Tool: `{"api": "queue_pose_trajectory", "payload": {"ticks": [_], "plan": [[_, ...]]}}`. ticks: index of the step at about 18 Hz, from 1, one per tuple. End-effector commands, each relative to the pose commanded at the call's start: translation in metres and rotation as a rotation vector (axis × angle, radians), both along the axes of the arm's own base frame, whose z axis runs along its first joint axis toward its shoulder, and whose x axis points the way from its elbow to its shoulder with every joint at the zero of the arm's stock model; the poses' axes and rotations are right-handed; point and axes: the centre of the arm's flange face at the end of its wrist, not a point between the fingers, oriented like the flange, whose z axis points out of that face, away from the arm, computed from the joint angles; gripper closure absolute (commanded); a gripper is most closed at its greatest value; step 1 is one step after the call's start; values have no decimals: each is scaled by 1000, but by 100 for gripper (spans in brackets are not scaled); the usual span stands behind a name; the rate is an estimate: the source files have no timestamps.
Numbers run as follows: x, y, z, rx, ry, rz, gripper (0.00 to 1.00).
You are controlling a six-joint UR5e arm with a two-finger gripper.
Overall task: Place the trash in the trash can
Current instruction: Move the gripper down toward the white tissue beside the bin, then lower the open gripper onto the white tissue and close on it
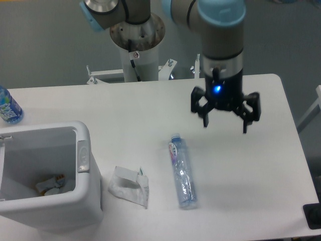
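The slim clear bottle (182,173) lies on its side on the white table, cap toward the far end. The crumpled white wrapper (129,186) lies to its left, close to the trash can. The white trash can (83,196) stands at the front left with its grey oval latch (83,155) facing right; some crumpled trash (49,185) lies inside it. My gripper (224,126) hangs open and empty above the table, behind and to the right of the clear bottle, holding nothing.
A darker vivid blue bottle (8,107) stands at the table's left edge behind the trash can. The arm's base column (136,47) rises at the back centre. A dark object (313,216) sits at the front right corner.
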Motion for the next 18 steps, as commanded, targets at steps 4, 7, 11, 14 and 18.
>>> {"api": "queue_pose_trajectory", "payload": {"ticks": [4, 7, 11, 14, 18], "plan": [[18, 38, -51, 37, -144, -32, 0], [31, 55, -94, 10, -222, -36, 0], [38, 69, -138, -31, -280, -6, 0], [50, 85, -159, -20, -267, -32, 0], [55, 92, -184, -18, -279, 22, 0]]}}
